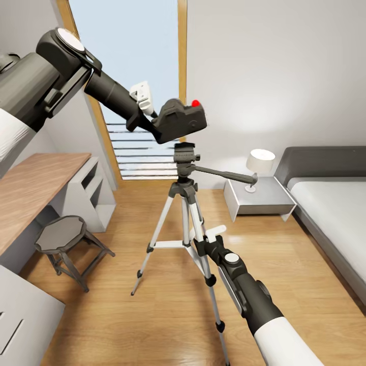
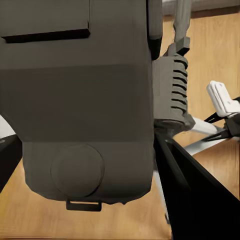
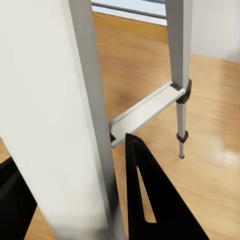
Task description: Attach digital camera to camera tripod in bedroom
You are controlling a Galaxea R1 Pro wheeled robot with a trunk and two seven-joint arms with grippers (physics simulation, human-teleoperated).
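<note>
Above the black head of the camera tripod (image 1: 184,155), we see the digital camera (image 1: 180,121) held in the air, its red button (image 1: 195,103) on top and its underside just over the mounting plate, not visibly seated on it. Our left gripper (image 1: 161,120) has the camera from the window side, its jaws closed against the body. From the left wrist, the camera's dark grey body (image 2: 77,100) takes up most of the picture, with one black finger (image 2: 200,195) running along its flank.

Our right gripper (image 1: 195,243) sits low at the tripod, against a silver leg near the brace joint. From the right wrist, that leg (image 3: 60,110) stands between two black fingers (image 3: 155,200), the jaws narrow around it; we cannot tell whether they actually press on it. A second leg (image 3: 180,60) and the cross brace (image 3: 145,112) show beyond.

The tripod stands on the light wood floor (image 1: 132,325) before the tall window (image 1: 129,61). A grey stool (image 1: 63,236) and wooden desk (image 1: 35,185) lie at left, a nightstand (image 1: 259,201) with a lamp (image 1: 259,165) and the bed (image 1: 330,203) at right.
</note>
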